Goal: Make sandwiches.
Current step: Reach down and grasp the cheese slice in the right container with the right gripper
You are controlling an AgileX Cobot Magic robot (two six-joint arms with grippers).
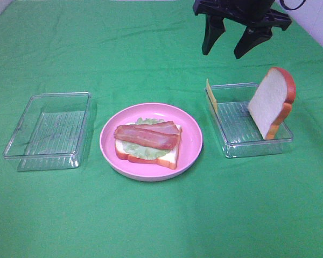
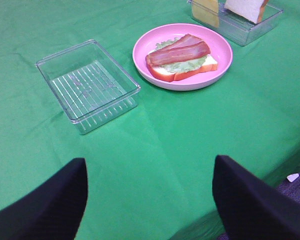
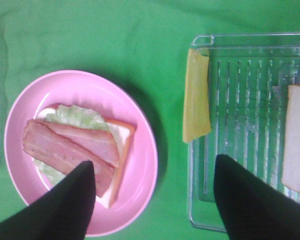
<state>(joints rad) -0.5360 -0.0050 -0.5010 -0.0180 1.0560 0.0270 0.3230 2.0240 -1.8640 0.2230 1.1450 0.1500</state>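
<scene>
At the upper right of the overhead frame, the right hand (image 1: 223,55) is held wide open and empty, poised over the right tray (image 1: 258,148), presumably so that the next layer can be taken. Just below it in the frame, the cheese square (image 1: 211,97) is stood on edge against the tray's left wall, and the bread slice (image 1: 272,102) is leaned on the right wall, both easily pinched. Lower left of the hand, well apart, the unfinished sandwich (image 1: 148,153) is laid on the pink plate (image 1: 192,145), bacon strips (image 1: 148,135) uppermost. The left hand (image 2: 150,161) is held open and empty above the worktop (image 1: 151,226).
</scene>
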